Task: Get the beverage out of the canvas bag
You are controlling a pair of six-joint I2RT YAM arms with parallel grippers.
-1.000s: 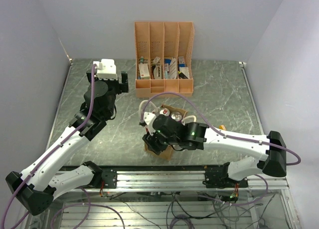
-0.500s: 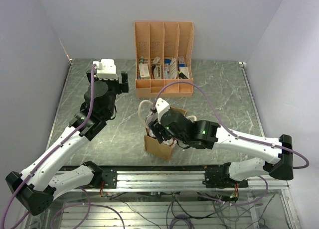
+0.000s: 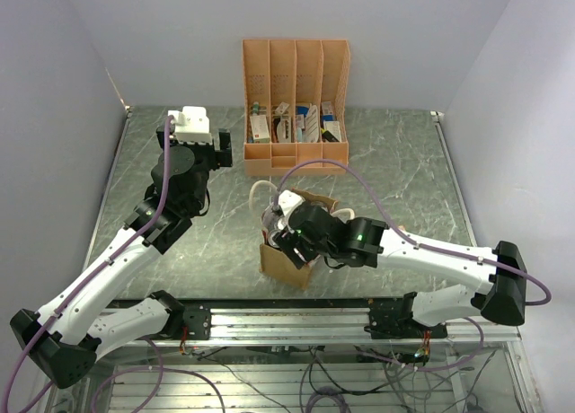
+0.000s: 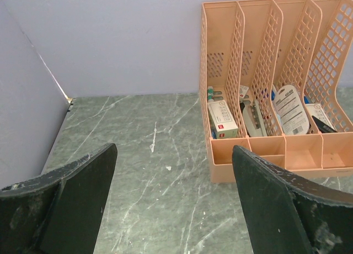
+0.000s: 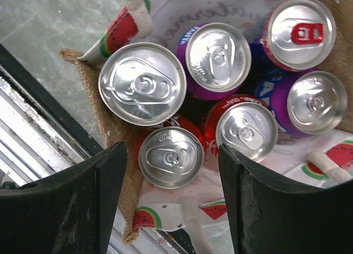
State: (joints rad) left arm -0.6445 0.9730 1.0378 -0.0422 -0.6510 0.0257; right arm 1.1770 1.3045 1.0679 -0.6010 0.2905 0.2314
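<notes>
**Right gripper open over a bag packed with cans**

The grey marbled tabletop [image 3: 404,175] carries everything, and the canvas bag [image 3: 284,266] stands on it near the front edge, about midway across. Behind the bag, against the back wall, stands the orange-pink slotted file organizer [image 3: 295,81], with small boxes and packets in the bottoms of its slots.

The bag is upright with its mouth open. Its coarse brown wall [image 5: 126,179] shows beside a white lining printed with watermelon slices [image 5: 150,215], and a cream rope handle [image 5: 326,164] lies along one rim.

The right gripper [image 3: 281,234] hangs directly above the bag's mouth and points down into it, its jaws partly open. The left gripper [image 3: 221,149] is well away from the bag, off to its far left, and faces the organizer with its jaws wide apart and nothing between them.

Six beverage cans [image 5: 142,83] stand upright inside the bag, packed close together, with all their tops showing. In the wrist view a red can [image 5: 171,157] lies between the two right fingers [image 5: 83,207]; whether they touch it cannot be told. Next to it in the bag are another red can [image 5: 246,131], two purple ones [image 5: 218,56], and one with a red pull tab [image 5: 298,26].
</notes>
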